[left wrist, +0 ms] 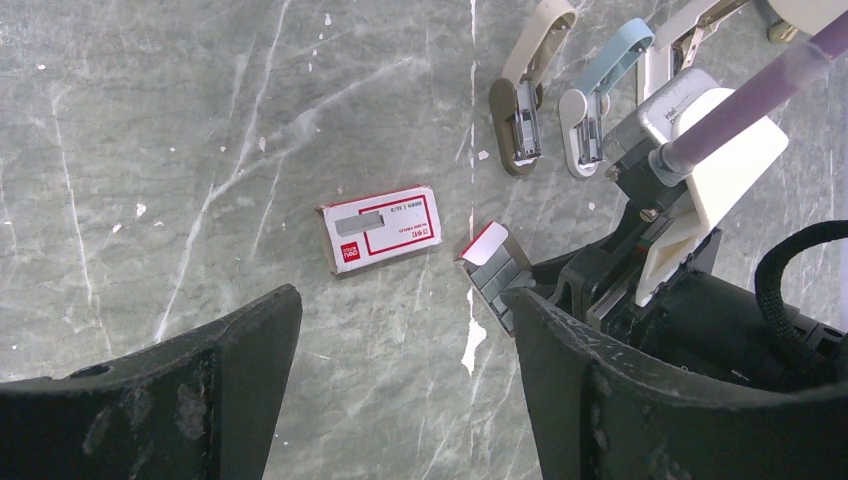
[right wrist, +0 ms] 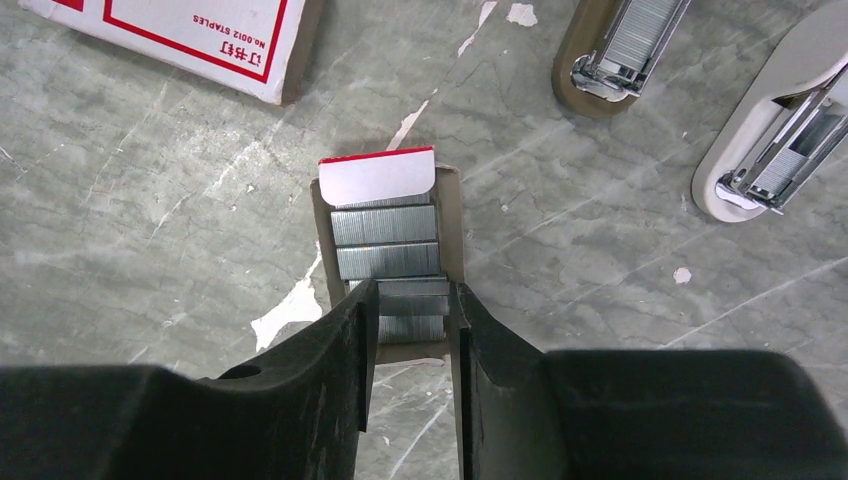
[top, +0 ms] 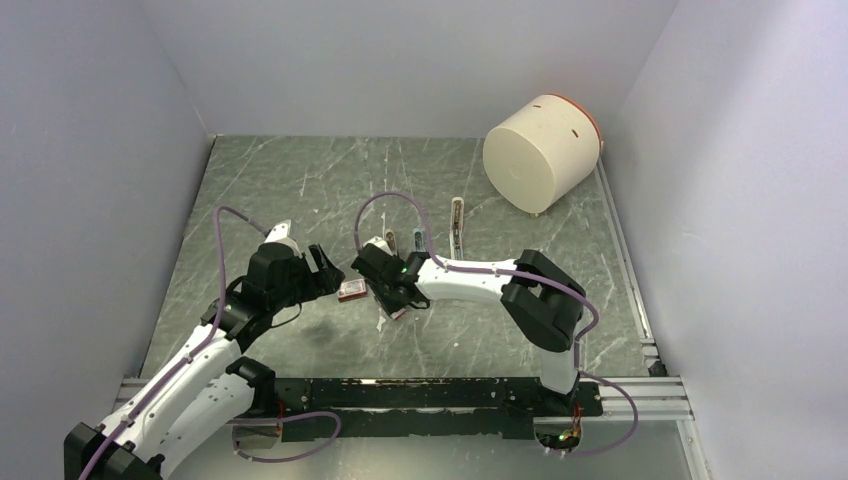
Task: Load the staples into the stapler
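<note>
Right wrist view: right pincer [right wrist: 412, 300] nearly closed, clasping the staples [right wrist: 385, 225] in their open tray [right wrist: 451, 200] on the desk [right wrist: 150, 220]. Box [right wrist: 190, 40] near; brown stapler [right wrist: 620, 45] and pale stapler [right wrist: 770, 140] lie opened, apart. Left pincer [left wrist: 402, 300] gapes wide, empty.

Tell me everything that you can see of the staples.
The staples are silvery-grey metal strips, lying flat side by side in an open brownish card tray with a white, red-edged flap at its far end. The tray rests on the grey marbled table, near a red-and-white box. The right tool pinches the nearest strips between its black fingers; the other strips lie untouched.
</note>
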Action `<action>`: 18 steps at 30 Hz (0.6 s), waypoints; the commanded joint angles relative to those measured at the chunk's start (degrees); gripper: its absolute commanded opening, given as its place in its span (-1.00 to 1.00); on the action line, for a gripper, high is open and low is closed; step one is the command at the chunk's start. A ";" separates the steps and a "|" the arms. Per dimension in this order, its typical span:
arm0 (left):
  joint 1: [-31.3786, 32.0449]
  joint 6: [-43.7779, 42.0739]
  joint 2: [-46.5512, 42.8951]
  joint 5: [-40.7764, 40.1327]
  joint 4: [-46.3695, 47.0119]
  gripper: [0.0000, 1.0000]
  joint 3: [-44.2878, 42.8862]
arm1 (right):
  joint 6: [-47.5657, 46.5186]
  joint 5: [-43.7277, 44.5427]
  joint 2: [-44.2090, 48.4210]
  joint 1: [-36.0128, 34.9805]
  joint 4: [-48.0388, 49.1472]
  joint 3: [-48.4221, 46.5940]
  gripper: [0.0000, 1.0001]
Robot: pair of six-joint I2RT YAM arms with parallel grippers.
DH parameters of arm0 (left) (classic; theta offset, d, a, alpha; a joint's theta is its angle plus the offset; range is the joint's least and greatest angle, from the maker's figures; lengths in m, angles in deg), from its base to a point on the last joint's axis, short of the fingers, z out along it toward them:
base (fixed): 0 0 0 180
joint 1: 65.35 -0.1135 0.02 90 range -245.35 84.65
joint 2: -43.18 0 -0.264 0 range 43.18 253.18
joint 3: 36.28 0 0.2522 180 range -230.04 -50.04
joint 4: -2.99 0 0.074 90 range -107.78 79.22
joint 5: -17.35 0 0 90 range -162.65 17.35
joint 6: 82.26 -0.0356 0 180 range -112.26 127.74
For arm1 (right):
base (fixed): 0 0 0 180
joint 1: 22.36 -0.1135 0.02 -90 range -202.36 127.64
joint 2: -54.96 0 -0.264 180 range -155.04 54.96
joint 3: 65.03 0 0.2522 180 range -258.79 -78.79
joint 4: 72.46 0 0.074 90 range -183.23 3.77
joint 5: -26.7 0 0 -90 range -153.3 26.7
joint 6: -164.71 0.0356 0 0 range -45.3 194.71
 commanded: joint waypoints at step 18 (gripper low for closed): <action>-0.26 -0.80 -0.58 -0.94 0.66 0.65 0.05 | 2.48 1.68 4.27 0.25 2.26 1.14 -0.29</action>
